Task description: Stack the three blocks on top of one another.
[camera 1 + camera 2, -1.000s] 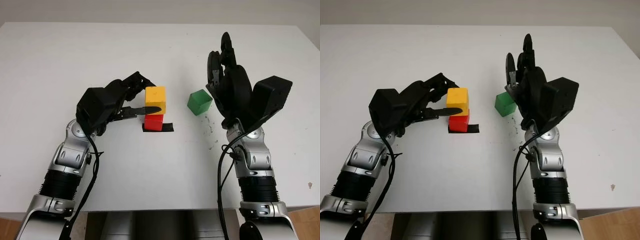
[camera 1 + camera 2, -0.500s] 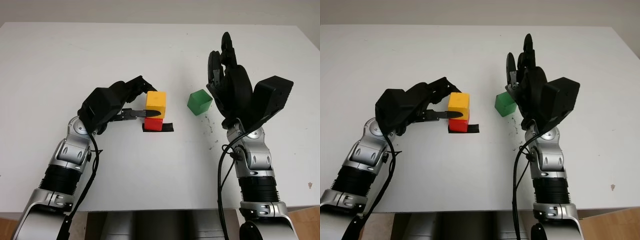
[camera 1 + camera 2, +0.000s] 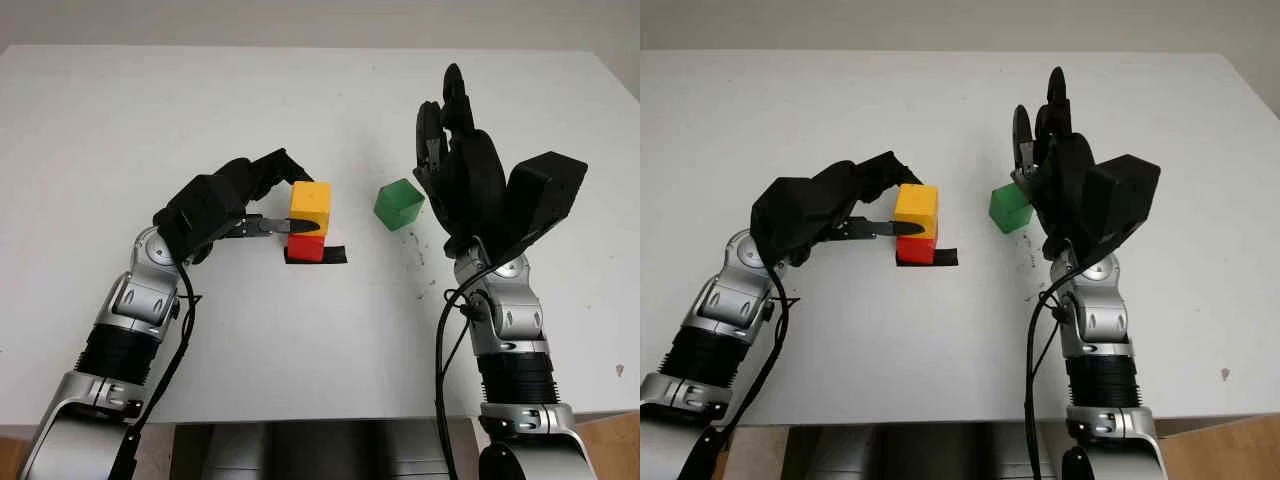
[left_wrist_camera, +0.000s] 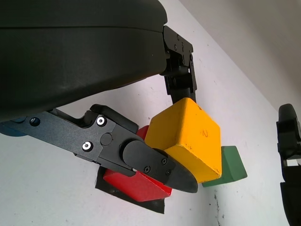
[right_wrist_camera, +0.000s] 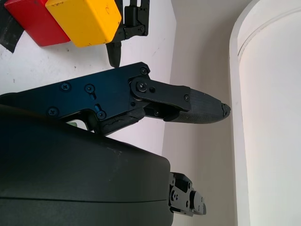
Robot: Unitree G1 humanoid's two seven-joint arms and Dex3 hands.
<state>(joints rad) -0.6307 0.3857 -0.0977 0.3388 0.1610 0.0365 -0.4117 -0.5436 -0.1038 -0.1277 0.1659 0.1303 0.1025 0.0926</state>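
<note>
The yellow block (image 3: pixel 310 204) sits on the red block (image 3: pixel 307 247), which rests on a black tape mark (image 3: pixel 338 256) near the table's middle. My left hand (image 3: pixel 303 203) is shut on the yellow block, its thumb (image 4: pixel 155 162) across the near face and the other fingers (image 4: pixel 181 80) behind it. To the right, the green block (image 3: pixel 400 203) stands alone on the table. My right hand (image 3: pixel 445 120) is raised just right of the green block, open and not touching it. From the right wrist, the yellow block (image 5: pixel 84 19) and red block (image 5: pixel 30 21) appear side by side.
The white table (image 3: pixel 300 340) spreads wide around the blocks. A few dark specks (image 3: pixel 420 255) mark the surface near the green block. Both forearms come in from the front edge.
My left hand has lowered the yellow block a little, so it now sits closer on the red block. The right hand and green block have not moved.
</note>
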